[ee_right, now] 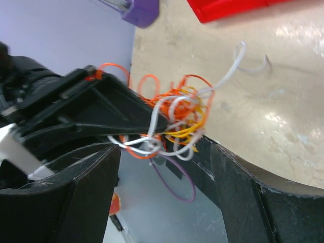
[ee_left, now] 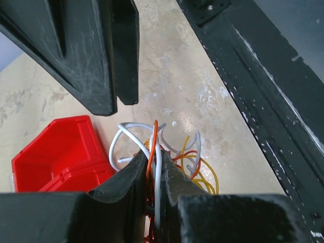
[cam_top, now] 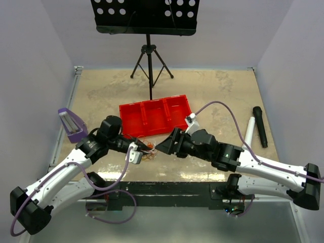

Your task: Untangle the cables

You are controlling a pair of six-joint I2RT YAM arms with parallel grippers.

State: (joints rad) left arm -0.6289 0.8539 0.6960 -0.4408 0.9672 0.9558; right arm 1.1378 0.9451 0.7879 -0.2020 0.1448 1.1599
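Note:
The cables [cam_top: 147, 152] are a small clump of orange, yellow and white wires near the table's front edge. My left gripper [cam_top: 144, 148] is shut on them. In the left wrist view a white and an orange strand run between its fingers [ee_left: 130, 177], and the rest of the cables [ee_left: 195, 162] loop out beyond the tips. My right gripper [cam_top: 161, 146] stands open, close in front of the clump. In the right wrist view the cables [ee_right: 178, 114] hang off the left gripper's tip, just beyond my right gripper [ee_right: 164, 152], with nothing between its fingers.
A red tray [cam_top: 154, 115] with three compartments sits just behind the grippers. A music stand's tripod [cam_top: 150, 61] stands at the back. A purple holder [cam_top: 71, 125] is at the left; a black microphone [cam_top: 260, 126] and a white tube [cam_top: 249, 132] lie at the right.

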